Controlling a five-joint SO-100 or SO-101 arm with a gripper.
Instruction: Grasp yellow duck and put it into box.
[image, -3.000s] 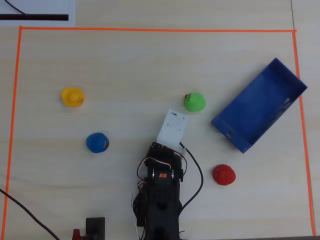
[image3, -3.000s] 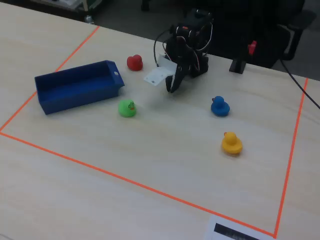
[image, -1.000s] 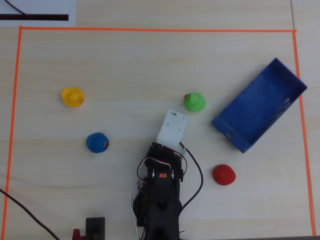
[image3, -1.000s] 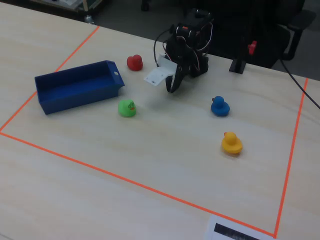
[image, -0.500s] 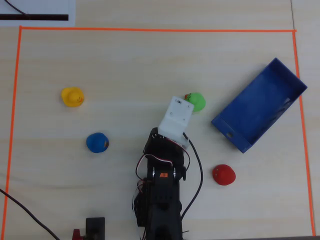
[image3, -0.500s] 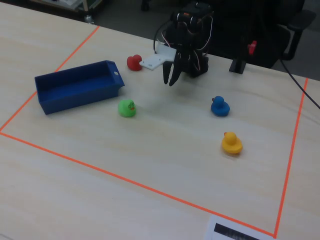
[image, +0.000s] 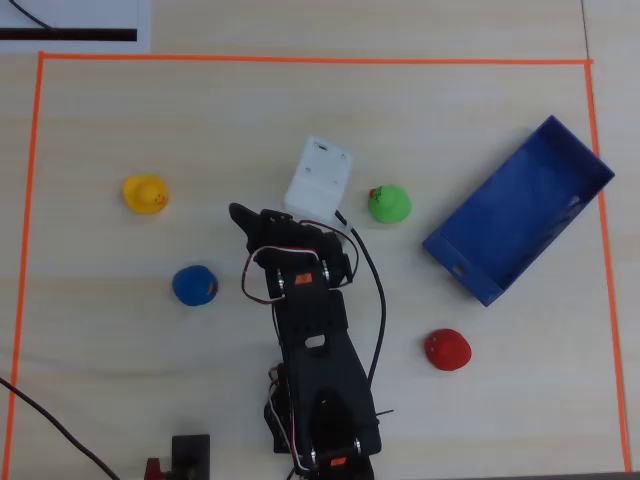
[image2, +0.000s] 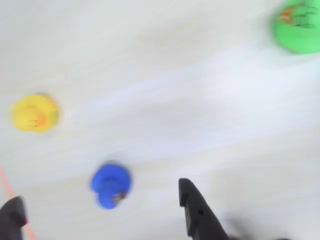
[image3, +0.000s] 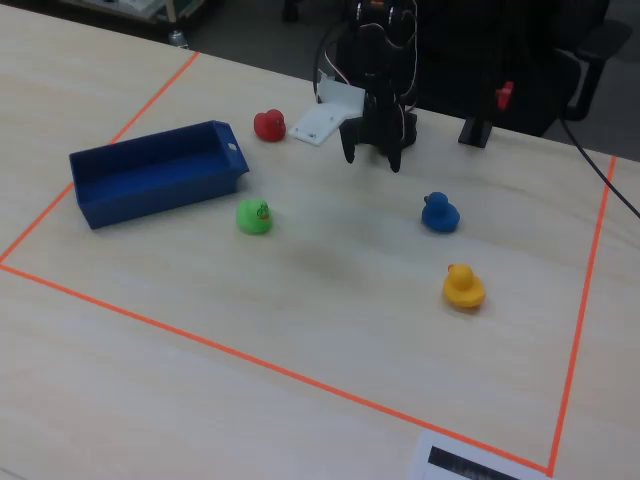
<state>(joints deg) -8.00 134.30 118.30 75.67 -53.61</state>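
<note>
The yellow duck (image: 145, 194) sits on the table at the left in the overhead view, and at the left in the blurred wrist view (image2: 35, 113). In the fixed view it stands near the right (image3: 463, 287). The blue box (image: 520, 210) lies open and empty at the right, and at the left in the fixed view (image3: 150, 180). My gripper (image: 272, 216) hangs over the table's middle, open and empty, well apart from the yellow duck. In the wrist view its two dark fingers (image2: 195, 210) stand wide apart, with a blue duck showing between them on the table below.
A blue duck (image: 194, 285) sits near the gripper's left, a green duck (image: 389, 204) between arm and box, a red duck (image: 447, 350) lower right. Orange tape (image: 300, 60) frames the work area. A white camera mount (image: 320, 178) rides on the wrist.
</note>
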